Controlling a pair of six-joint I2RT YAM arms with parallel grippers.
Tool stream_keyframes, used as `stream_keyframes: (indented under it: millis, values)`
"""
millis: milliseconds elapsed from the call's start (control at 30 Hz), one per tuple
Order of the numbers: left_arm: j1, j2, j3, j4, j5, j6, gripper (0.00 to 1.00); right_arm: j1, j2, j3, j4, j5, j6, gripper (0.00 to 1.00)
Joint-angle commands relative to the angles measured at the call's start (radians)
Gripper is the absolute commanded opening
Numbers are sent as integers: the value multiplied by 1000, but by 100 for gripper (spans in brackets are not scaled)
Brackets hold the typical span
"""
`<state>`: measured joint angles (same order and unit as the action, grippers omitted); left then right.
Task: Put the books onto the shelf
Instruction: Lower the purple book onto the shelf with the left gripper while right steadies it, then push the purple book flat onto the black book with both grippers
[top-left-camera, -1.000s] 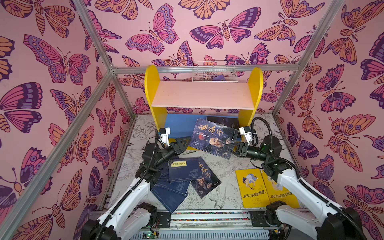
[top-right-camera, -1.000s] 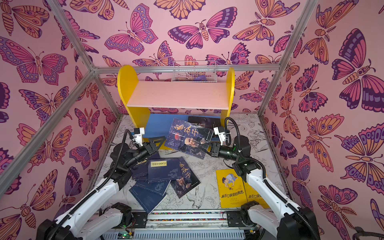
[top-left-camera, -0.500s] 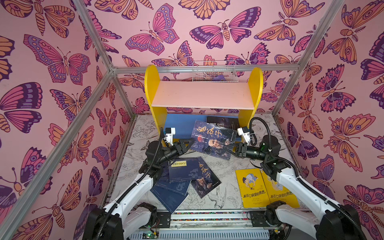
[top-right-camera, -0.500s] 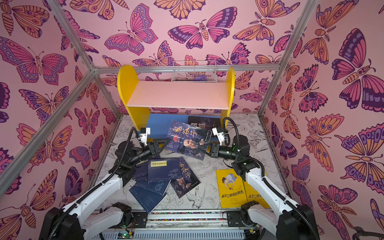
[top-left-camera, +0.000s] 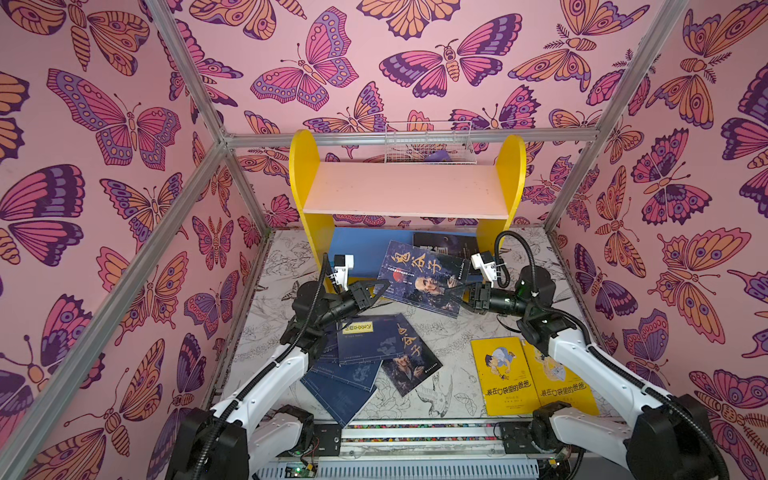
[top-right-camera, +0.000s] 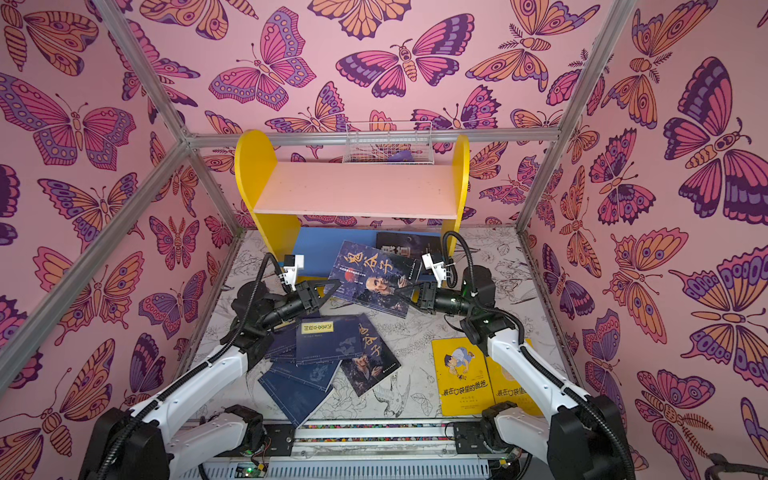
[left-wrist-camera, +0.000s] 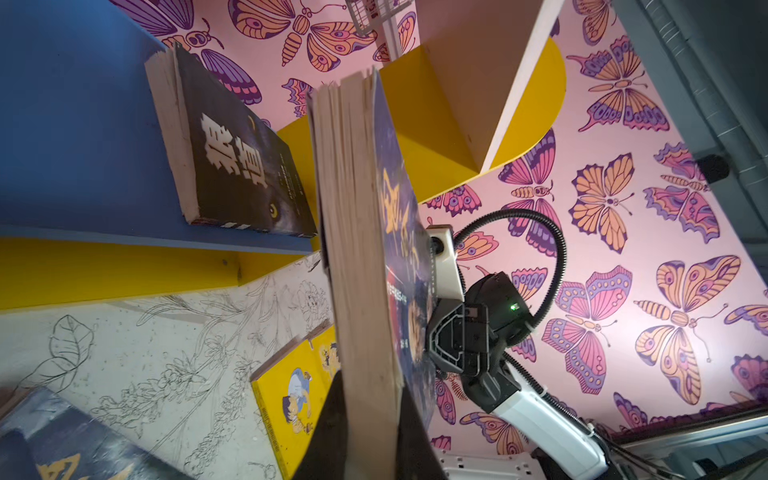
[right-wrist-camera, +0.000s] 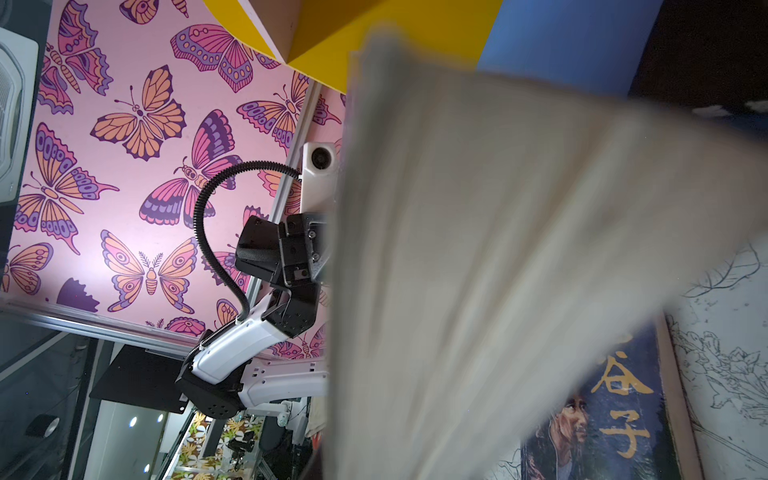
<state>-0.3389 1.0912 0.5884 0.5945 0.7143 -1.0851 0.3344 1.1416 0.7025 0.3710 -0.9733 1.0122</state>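
A dark blue portrait book (top-left-camera: 424, 276) hangs tilted in front of the shelf (top-left-camera: 407, 189), above the floor. My left gripper (top-left-camera: 384, 286) is shut on its left edge, with black fingers (left-wrist-camera: 332, 428) on both sides of the page block (left-wrist-camera: 361, 249). My right gripper (top-left-camera: 455, 291) is shut on its right edge. A dark wolf book (top-left-camera: 442, 243) lies on the blue lower board (top-left-camera: 357, 245). Navy books (top-left-camera: 357, 353) and another portrait book (top-left-camera: 409, 357) lie piled on the floor at the left. Two yellow books (top-left-camera: 505, 374) lie at the right.
A white wire basket (top-left-camera: 428, 143) hangs on the back wall behind the pink upper board. Aluminium frame posts (top-left-camera: 232, 174) and butterfly walls close in the cell. The arms' base rail (top-left-camera: 415, 428) runs along the front edge.
My left gripper has moved slightly right onto the portrait book's left edge and closed on it. The right gripper has kept its hold.
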Motion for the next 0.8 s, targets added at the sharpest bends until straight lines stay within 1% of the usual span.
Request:
stream_keyframes:
  millis: [0,33,100,167,200,233,267,333,367,433,567,667,767]
  values:
    - [-13,14,-15,63,-18,3,0,0,-15,63,-46,51,-95,3]
    - [-14,20,-18,82,-48,-9,0,-1,-22,76,-104,79,-128,10]
    - [-14,31,-23,116,-123,-36,0,-1,-51,101,-242,182,-199,39]
    - [-14,50,-13,169,-214,-58,0,-2,-96,113,-383,368,-248,61]
    - [-14,63,-6,181,-252,-70,0,-2,-123,115,-442,470,-270,65]
    - [-14,83,9,192,-289,-78,0,-2,-155,116,-507,593,-280,66]
    - [-14,107,30,198,-314,-84,0,-2,-191,110,-547,689,-290,66]
    - [-19,162,82,212,-336,-81,0,-2,-257,90,-584,816,-302,66]
    - [-25,209,112,217,-345,-76,0,-5,-285,81,-602,858,-308,66]
    - [-43,282,178,208,-357,-61,0,-16,-312,79,-634,879,-332,66]
    - [-90,429,290,238,-399,-60,0,-34,-308,97,-703,856,-366,65]
    - [-125,528,366,250,-422,-69,0,-35,-307,93,-706,838,-365,65]
    - [-172,611,418,254,-487,-72,0,-35,-301,89,-703,821,-363,64]
